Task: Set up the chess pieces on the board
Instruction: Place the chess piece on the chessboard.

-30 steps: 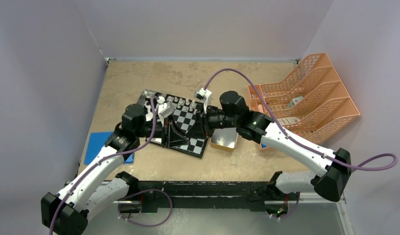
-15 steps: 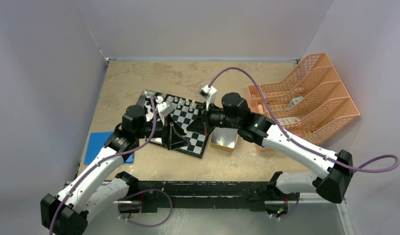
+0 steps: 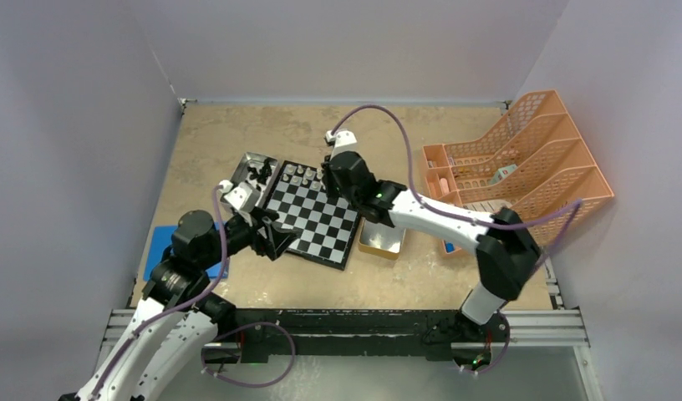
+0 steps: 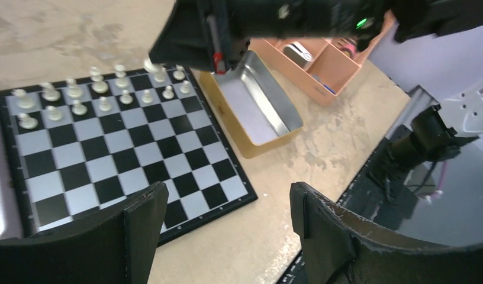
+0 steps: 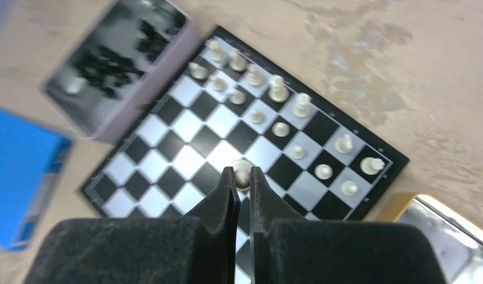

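Pulled back from over the board (image 3: 314, 219) within the past second, the left gripper (image 3: 271, 238) is hovering at the board's near-left corner in the overhead view. The right gripper (image 3: 328, 170) is reaching over the far rows, where the cream-white pieces (image 3: 308, 176) are standing. Black pieces (image 3: 256, 174) are lying in a silver tray (image 3: 247, 155) just beside the board's far-left corner, and a gold tin (image 3: 381, 242) is sitting by its right edge on the bench (image 3: 237, 125).

From the left wrist, the left jaws are standing wide apart with nothing between them. They are looking across the board (image 4: 126, 160) toward two rows of cream-white pieces (image 4: 100, 89) and the gold tin (image 4: 257, 112).

From the right wrist, the right jaws are pinching a single cream-white piece (image 5: 242, 171) at their tips and holding it above the board's (image 5: 186, 160) middle squares. The black pieces (image 5: 118, 53) in the tray are showing only as a blur.
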Available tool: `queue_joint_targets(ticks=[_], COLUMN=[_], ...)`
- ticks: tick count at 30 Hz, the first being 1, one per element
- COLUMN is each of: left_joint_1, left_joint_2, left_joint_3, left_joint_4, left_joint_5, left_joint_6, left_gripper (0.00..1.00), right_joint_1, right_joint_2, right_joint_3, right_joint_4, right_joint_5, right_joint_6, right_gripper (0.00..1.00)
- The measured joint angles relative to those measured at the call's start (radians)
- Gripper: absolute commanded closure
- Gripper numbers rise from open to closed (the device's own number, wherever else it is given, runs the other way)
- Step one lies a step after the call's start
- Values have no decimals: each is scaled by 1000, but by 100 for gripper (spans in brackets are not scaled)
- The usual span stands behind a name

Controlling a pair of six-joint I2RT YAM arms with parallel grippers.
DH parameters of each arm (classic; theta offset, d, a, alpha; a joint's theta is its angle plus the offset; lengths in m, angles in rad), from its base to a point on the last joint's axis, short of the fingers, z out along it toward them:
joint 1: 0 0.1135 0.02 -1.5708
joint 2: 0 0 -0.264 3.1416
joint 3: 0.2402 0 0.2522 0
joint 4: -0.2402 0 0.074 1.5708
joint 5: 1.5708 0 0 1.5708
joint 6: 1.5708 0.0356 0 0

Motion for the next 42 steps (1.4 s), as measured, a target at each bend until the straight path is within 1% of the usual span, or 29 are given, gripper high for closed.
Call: queue_joint_targets(ticks=[3, 7, 10, 16, 26, 42], left_joint_1=[0, 0, 0, 0, 0, 0], left_joint_2=[-61, -114, -137, -143, -156, -156], left_joint_3=[0, -1, -2, -6, -8, -8], left_joint_4=[-22, -45, -58, -69, -71, -71], left_joint_5=[-55, -104, -129, -127, -123, -111], left_joint_6=[18, 23, 29, 47, 63, 69], left_gripper=[24, 23, 23, 23, 23, 22], right_joint_1=[-8, -26, -52, -95, -151, -153], right_joint_2=[105, 192, 222, 292, 326, 421], right_joint_3=[23, 71, 90, 135, 135, 136], right_joint_4=[-2, -6, 1, 3, 10, 25], right_joint_5=[98, 165, 186, 207, 160, 108], right_joint_6=[-27, -34, -28, -9, 8, 16], right_gripper=[95, 95, 95, 95, 94, 93])
